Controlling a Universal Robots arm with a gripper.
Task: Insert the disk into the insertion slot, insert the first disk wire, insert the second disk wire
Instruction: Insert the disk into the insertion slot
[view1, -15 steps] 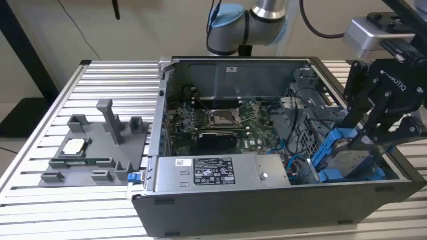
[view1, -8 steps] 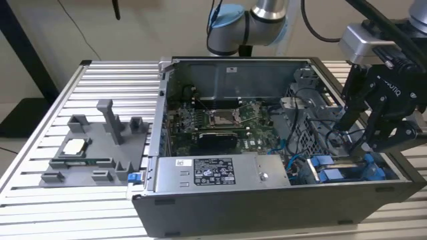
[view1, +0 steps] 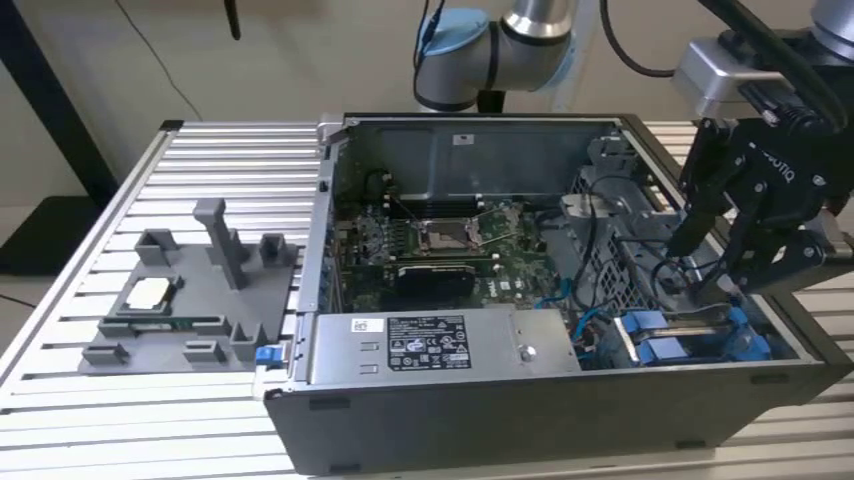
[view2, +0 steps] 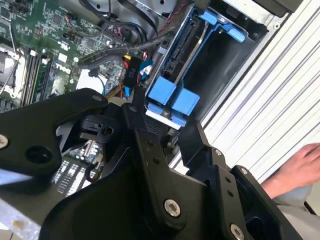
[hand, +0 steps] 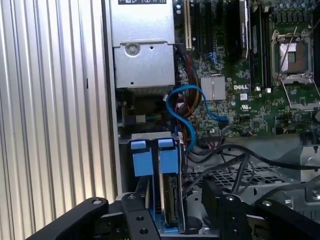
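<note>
Down at four o'clock in the exterior view, inside the open dark-grey metal PC case (view1: 534, 400) on the ribbed aluminium table (view1: 227, 160), the black two-fingered pincer (view1: 705, 272) hangs over the drive corner; its fingers stand half open, gripping nothing that I can make out. Under it, in the first wrist view, the flat silver-grey disk (hand: 172, 199) in its bright blue plastic carrier frame sits edge-on, down in the narrow dark-grey metal insertion slot (view2: 220, 65); so I judge the disk step as good as done and the wire steps the ones in hand. A thin blue cable (hand: 186, 107) loops off the board just beside the slot, and a black plug on red and yellow leads (view2: 131, 70) lies near it; whether either is seated, I cannot tell. A plug would call for a narrow, square grip and a straight push in a crowded corner. A person's hand (view2: 305, 165) shows beyond the case wall, over the table, well apart.
</note>
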